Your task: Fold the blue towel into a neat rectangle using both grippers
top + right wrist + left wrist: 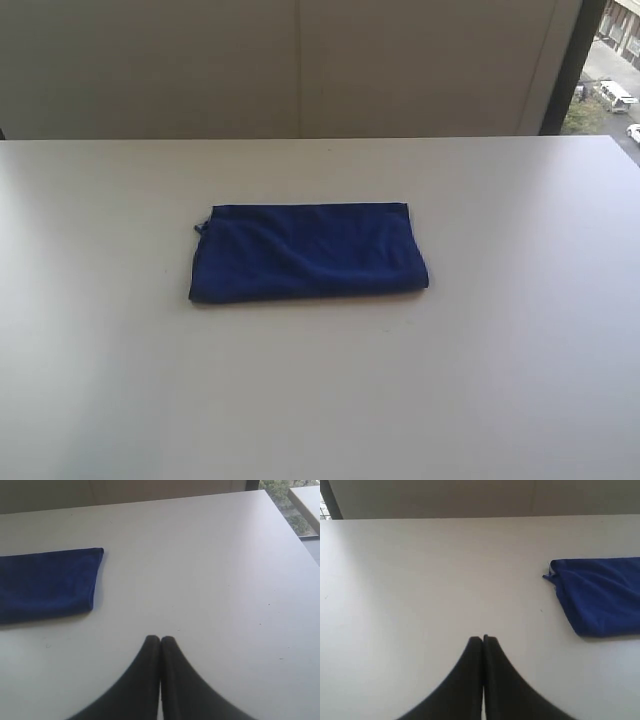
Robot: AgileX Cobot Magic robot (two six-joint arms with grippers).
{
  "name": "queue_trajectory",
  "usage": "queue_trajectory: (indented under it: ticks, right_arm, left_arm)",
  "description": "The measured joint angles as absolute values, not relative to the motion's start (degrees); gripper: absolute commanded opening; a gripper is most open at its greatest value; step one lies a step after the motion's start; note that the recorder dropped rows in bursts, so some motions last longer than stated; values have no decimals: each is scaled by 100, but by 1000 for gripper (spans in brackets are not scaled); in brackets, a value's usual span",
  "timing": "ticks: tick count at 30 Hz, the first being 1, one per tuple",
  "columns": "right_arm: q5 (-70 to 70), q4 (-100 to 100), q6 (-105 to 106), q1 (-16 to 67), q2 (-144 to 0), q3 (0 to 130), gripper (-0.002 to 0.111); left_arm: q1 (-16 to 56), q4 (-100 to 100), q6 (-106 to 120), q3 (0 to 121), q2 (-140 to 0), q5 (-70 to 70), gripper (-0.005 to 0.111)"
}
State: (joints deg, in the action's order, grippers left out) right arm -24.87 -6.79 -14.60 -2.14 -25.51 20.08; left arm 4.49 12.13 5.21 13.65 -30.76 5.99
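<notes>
Towel (308, 252), deep blue, lies folded on the white table (120, 380), near the middle of the exterior view and a little toward the far side. At the far corner of its left end a small tag or loose bit of cloth sticks out. From there the cloth runs as a flat, wide rectangle, with soft creases across its top layer, to a rounded right end whose near corner bulges out slightly. The far edge is straight and the near edge a little wavy.

The left gripper (483, 639) points over bare table, well apart from the towel's left end. Its two black fingers are pressed together tip to tip and hold nothing. The right gripper (160, 639) likewise faces bare table, off the towel's right end and apart from it. Its fingers are closed against each other and grip nothing. At the far right of the exterior view, a window (610, 90) gives onto a street with parked vehicles.
</notes>
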Motion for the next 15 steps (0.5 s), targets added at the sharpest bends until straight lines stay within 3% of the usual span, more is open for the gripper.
queue_trajectory:
  ticks: [15]
  right_arm:
    - [-2487,-679,-1460,-214,-2551,2008,0]
  left_arm:
    - [449,1213,509,1040,-2800,612,0]
